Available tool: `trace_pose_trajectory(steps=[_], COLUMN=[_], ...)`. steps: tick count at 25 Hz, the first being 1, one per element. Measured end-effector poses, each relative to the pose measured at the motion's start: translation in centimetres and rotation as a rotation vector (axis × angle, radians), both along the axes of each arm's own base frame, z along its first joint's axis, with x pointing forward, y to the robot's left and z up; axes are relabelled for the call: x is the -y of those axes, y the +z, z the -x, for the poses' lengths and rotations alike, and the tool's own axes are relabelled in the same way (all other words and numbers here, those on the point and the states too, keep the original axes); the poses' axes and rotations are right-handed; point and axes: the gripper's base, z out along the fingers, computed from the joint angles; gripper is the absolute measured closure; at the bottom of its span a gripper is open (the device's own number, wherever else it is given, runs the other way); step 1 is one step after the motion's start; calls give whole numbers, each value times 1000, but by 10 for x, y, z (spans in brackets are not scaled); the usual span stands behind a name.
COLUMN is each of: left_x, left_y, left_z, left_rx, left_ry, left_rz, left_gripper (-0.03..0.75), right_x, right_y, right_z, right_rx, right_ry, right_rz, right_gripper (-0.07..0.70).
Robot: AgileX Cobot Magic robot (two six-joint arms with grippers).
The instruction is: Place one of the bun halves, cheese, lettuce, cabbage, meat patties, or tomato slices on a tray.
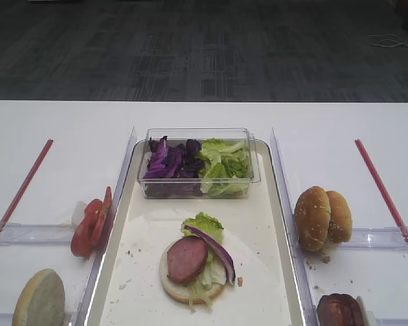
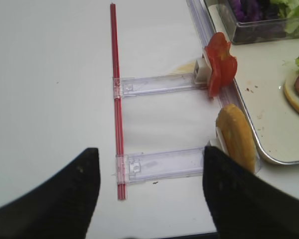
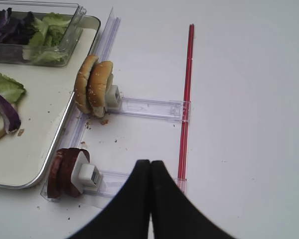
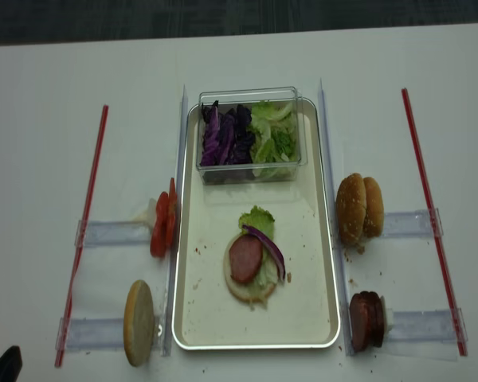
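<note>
cabbage (image 1: 213, 246) on meat patties (image 1: 187, 259), tray (image 1: 279, 224)

tray front: bare white paper on the long silver metal tray (image 4: 190, 318)
tray back: blocked by small clear plastic box (image 4: 251, 169)
tray middle: stacked golden-brown bun half (image 4: 239, 285)

No readable text, labels, brands, numbers or signs anywhere in views.

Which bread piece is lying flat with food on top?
The bun half on the tray, under lettuce, meat and cabbage. The other buns stand on edge in holders beside the tray.
</note>
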Motion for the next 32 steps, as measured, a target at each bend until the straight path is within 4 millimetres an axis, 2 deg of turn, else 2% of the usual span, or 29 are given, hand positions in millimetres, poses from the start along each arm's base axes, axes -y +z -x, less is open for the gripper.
trace_pose_trajectory(steps=[32], left_x=[1], left_y=[1], left_z=[0], left_rx=[6], left_ry=[-7], left_rz=[6], left_gripper=[293], right_x=[0], right_y=[0], right_z=[0], right_rx=[1], right_ry=[2], right_rz=[3], right_gripper=[400])
